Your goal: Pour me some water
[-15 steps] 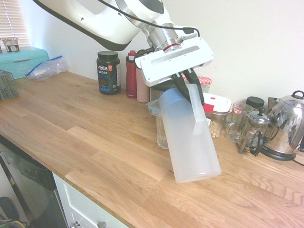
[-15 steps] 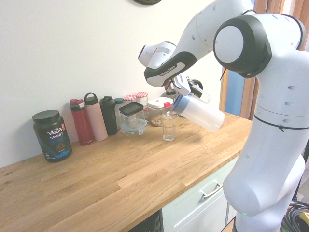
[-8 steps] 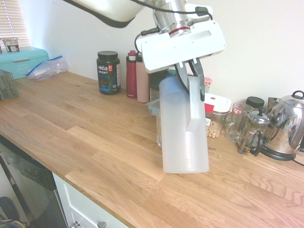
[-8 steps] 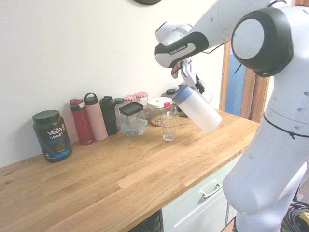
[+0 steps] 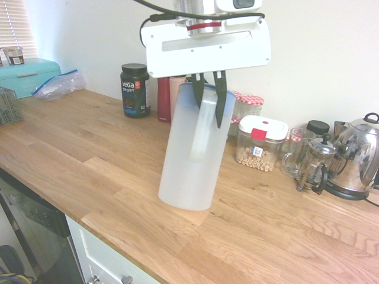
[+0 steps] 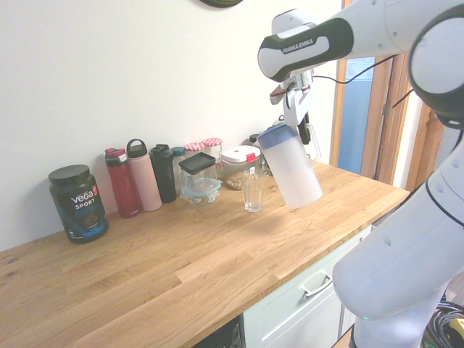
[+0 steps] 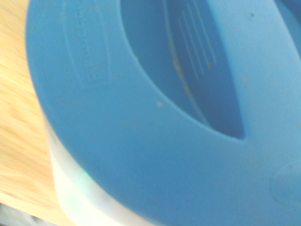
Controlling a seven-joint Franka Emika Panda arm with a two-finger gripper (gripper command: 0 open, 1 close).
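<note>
The tall frosted-white jug [image 5: 186, 160] with its blue lid [image 7: 141, 117] hangs just above the wooden counter [image 5: 89, 160], nearly upright with its base tipped slightly aside. My gripper [image 5: 208, 106] is shut on the jug's side handle from above; the second exterior view shows the gripper [image 6: 297, 119] over the jug [image 6: 292, 170]. Through the frosted wall I cannot make out the water. A clear drinking glass [image 6: 253, 192] stands on the counter just beside the jug, toward the wall. In the first exterior view the jug hides the glass.
A steel kettle [image 5: 355, 157], French press [image 5: 314, 163], glass mug [image 5: 293, 151] and white-lidded food box [image 5: 259, 142] line the wall. Bottles [image 6: 119, 181], a black Vega tub [image 5: 135, 90] and a teal bread box [image 5: 26, 74] stand further along. The counter's front edge [image 5: 118, 236] is near.
The jug has swung from a steep tilt over the glass back to nearly upright. The arm has risen and carried it sideways, away from the glass.
</note>
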